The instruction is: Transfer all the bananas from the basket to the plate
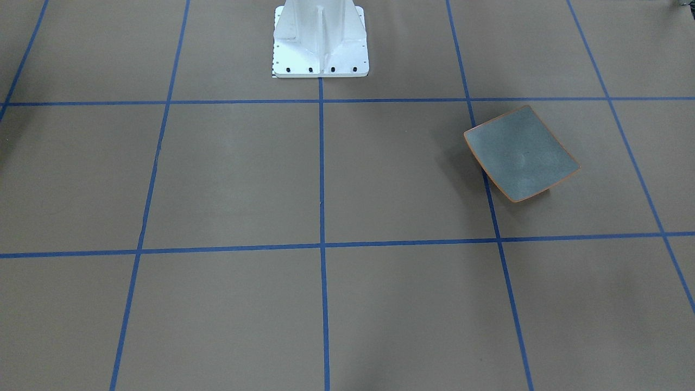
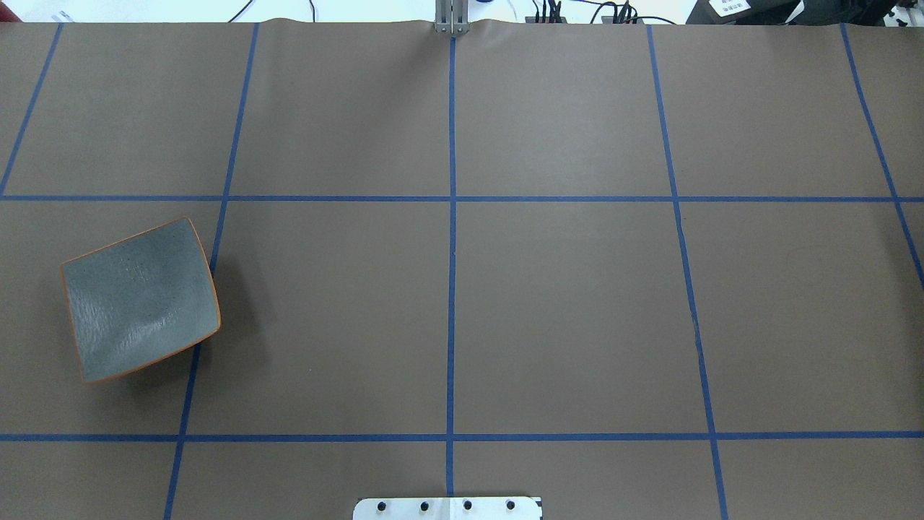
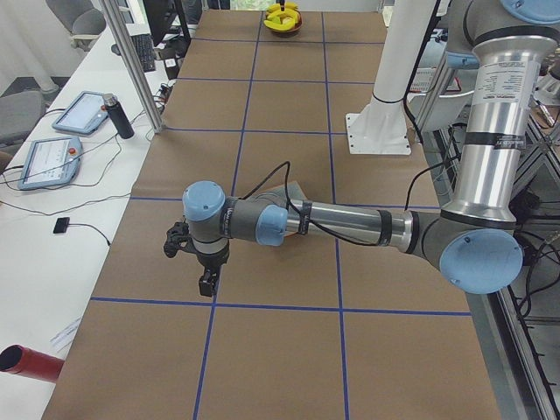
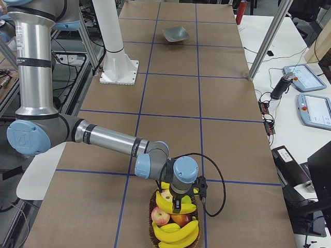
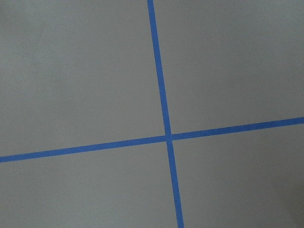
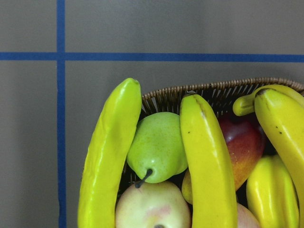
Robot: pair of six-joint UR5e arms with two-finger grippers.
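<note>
Several glossy yellow curved bananas [image 6: 209, 161] lie heaped in the brown woven wicker basket [image 6: 213, 88], overlapping a green pear [image 6: 159, 145], a red-yellow apple [image 6: 244, 142] and a pale apple [image 6: 152, 206]. One leans over the rim, so I judge that lifting a neighbour could tip it out or drag fruit along. The rectangular grey-blue plate with an orange-brown rim [image 2: 141, 300], well apart, holds nothing. The right gripper [image 4: 177, 206] hangs just above the pile and the left gripper [image 3: 206, 284] hangs over the brown blue-taped table [image 5: 71, 71]. I cannot tell whether either one's fingers are parted.

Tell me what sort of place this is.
Probably a robotics lab workcell: a robot arm reaches over a paper-covered table gridded with blue tape, and teach pendants lie on the side bench.
</note>
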